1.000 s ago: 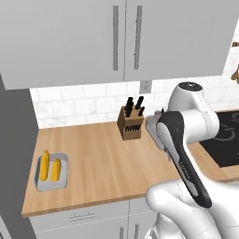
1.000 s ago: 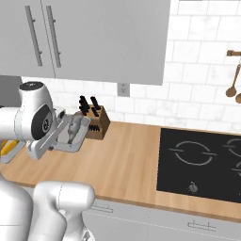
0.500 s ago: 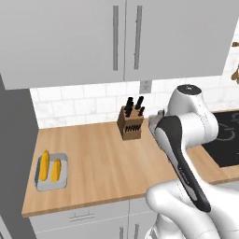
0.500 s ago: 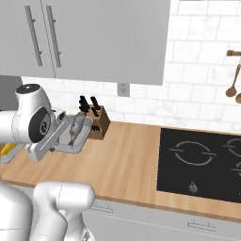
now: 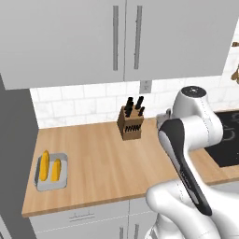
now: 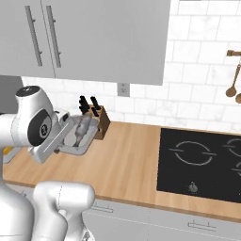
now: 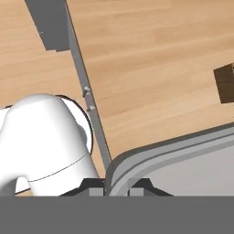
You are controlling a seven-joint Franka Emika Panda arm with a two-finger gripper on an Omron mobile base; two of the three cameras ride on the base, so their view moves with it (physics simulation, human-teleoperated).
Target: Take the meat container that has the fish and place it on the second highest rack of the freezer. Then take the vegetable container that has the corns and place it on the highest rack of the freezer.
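Though half behind the arm, claw-held tray (image 6: 77, 136).

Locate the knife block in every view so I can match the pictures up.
Left base view: knife block at centre, against the tiled wall, left of the arm.
Right base view: left of centre, behind the lifted grey tray.
Hand view: dark brown corner at the right edge.
Shared landmark: the wooden counter.

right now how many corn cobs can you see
2: both corn cobs lie side by side in the grey tray at the left end of the wooden counter, near the front edge. None seem hidden.
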